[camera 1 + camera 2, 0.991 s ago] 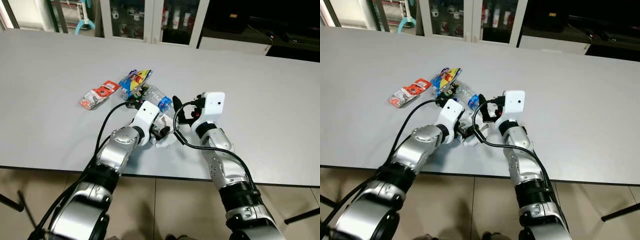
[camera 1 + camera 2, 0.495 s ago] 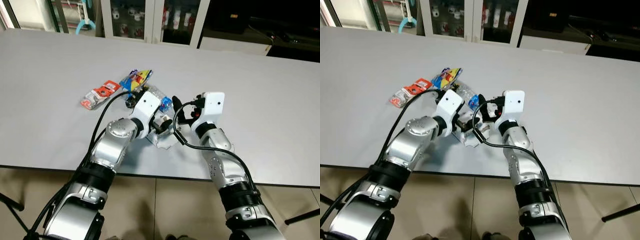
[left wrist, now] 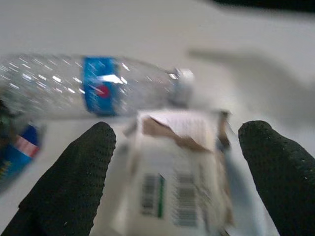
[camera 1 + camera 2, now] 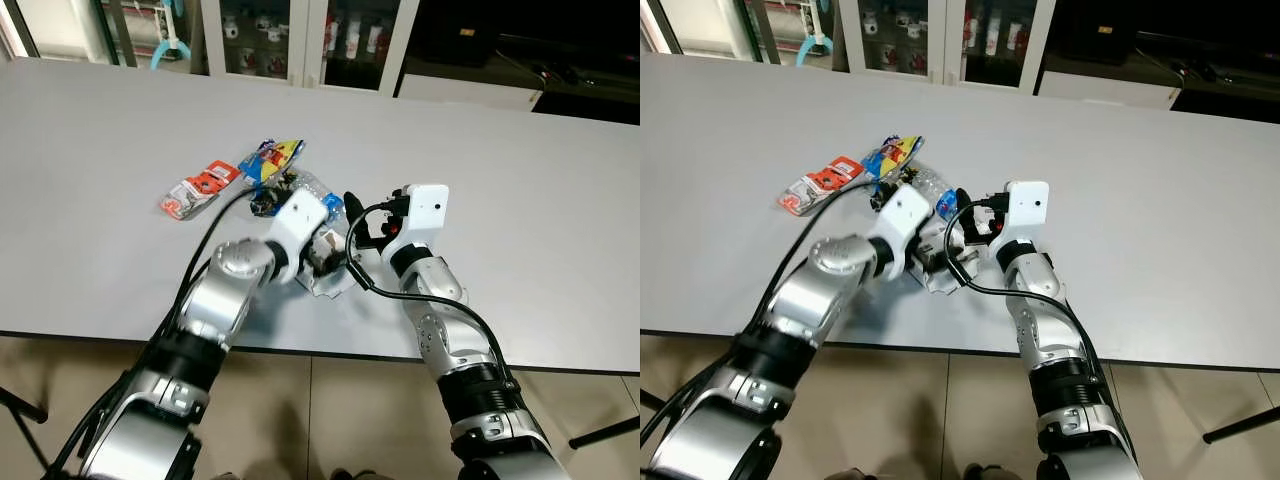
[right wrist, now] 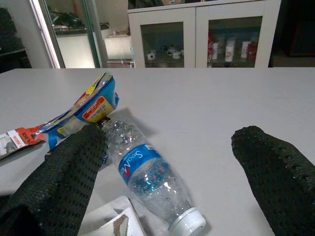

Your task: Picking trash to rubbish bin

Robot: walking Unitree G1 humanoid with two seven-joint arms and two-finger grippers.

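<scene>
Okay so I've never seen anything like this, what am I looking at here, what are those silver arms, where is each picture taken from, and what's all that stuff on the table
This is a humanoid robot tidying trash off a grey table. Two pictures come from cameras in its head, looking down at its own two silver arms. The other two come from a camera on each wrist, looking along that arm's two black fingers.

On the table lie a clear plastic bottle with a blue label, a blue and yellow snack bag, a red and white wrapper and a torn white carton with a barcode.

The left gripper is open, one finger on each side of the carton, not closed on it. The right gripper is also open, just beside it, facing the bottle. Nothing is held yet.
</scene>
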